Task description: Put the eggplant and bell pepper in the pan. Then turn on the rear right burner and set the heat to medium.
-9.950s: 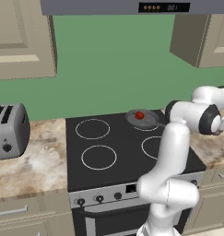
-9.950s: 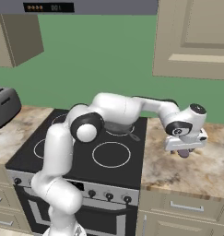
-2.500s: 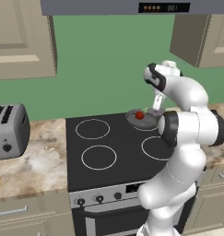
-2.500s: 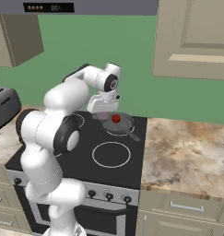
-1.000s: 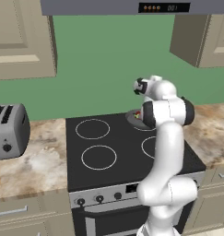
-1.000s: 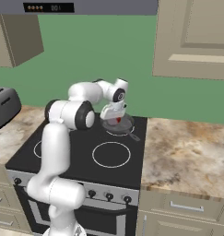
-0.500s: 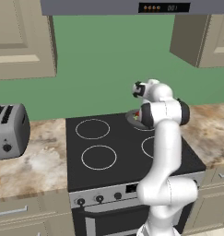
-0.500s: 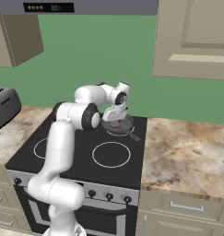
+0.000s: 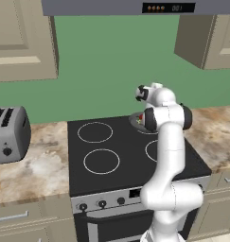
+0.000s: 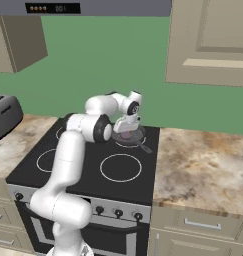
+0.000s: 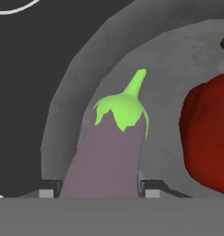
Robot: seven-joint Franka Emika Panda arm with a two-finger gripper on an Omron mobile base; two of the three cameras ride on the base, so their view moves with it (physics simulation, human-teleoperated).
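Small orange marks on the range hood display [image 9: 167,7] at top of the left base view, too small to read. Gripper [image 11: 100,192] clamped on the eggplant [image 11: 111,154], low over the pan [image 11: 67,106] at centre of the hand view. Bell pepper [image 11: 208,133] inside the pan at right edge, just beside the eggplant.

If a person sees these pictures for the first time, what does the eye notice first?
First, the purple eggplant with its bright green stem, close to the hand camera, between the tips of the gripper and over the grey pan. Next, the red pepper in the pan, right of the eggplant in the hand view. From the base views, the white arm bends over the pan at the stove's rear right.
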